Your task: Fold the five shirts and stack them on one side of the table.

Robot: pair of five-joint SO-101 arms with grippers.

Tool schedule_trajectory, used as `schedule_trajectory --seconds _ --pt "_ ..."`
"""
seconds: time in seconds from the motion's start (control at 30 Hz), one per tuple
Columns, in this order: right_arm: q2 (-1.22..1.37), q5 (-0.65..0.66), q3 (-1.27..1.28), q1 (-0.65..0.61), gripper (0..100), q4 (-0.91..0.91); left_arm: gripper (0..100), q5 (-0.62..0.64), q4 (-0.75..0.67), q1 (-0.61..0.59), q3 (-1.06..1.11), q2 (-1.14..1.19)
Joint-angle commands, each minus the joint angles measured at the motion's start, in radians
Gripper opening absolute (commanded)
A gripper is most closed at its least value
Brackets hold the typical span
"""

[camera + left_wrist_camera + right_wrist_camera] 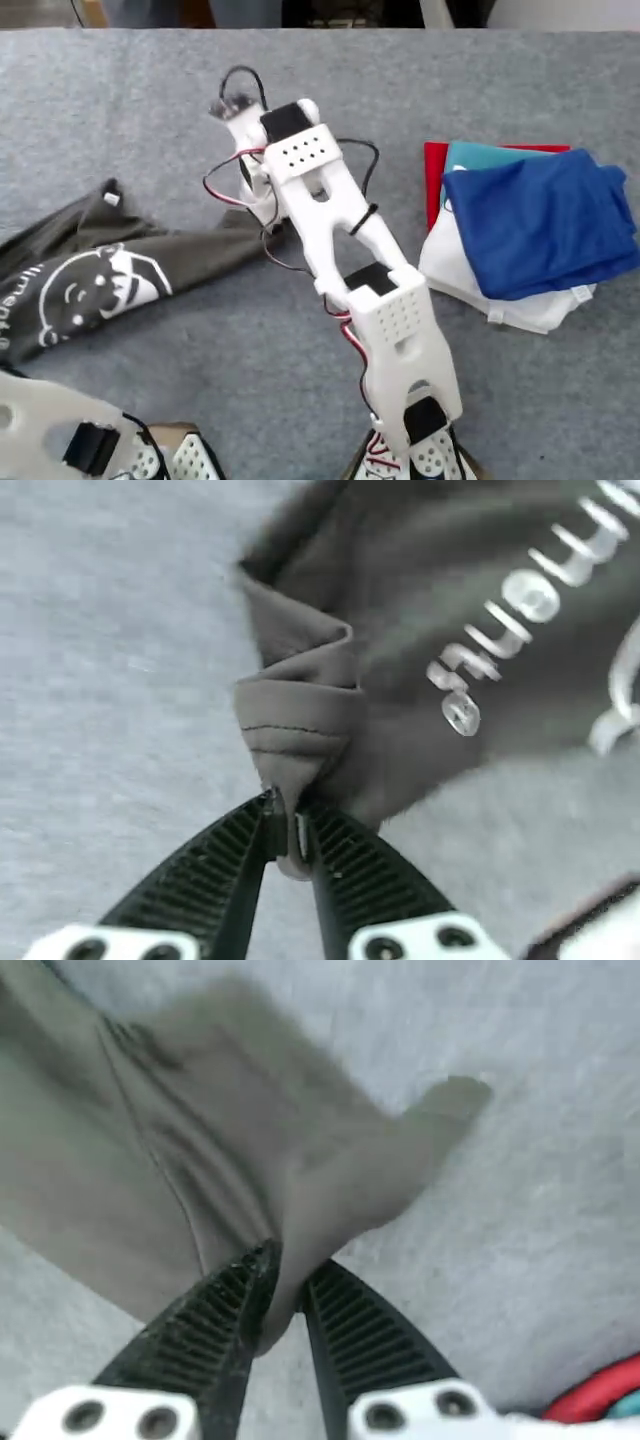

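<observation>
Your left gripper and right gripper are each pinched tight on shirt fabric, per the wrist views. High view adds the stack at 3 o'clock.

Dark grey printed shirt lying rumpled at left, folded stack, blue on top, at right

Obstacle: stack of folded shirts, blue cloth uppermost, occupying one table side. Between stack and white plastic arm runs a narrow bare strip of grey felt table. Beyond the arm from the stack, a spread dark grey printed shirt obstructs. Felt behind the stack lies open.
</observation>
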Motion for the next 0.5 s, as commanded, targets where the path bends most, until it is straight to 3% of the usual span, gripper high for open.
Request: schedule_trajectory --seconds 0.0,0.17,0.47 --pt "-0.067 0.012 0.084 0.02 1.3 0.009 3 -0.12 0.009 -0.033 0.223 -0.226" --pt "-0.067 0.012 0.174 0.02 1.3 0.009 3 -0.146 0.008 -0.073 0.275 -0.341" --pt "-0.147 0.014 0.355 0.094 1.5 0.009 3 -0.265 0.009 -0.216 0.176 -0.356"
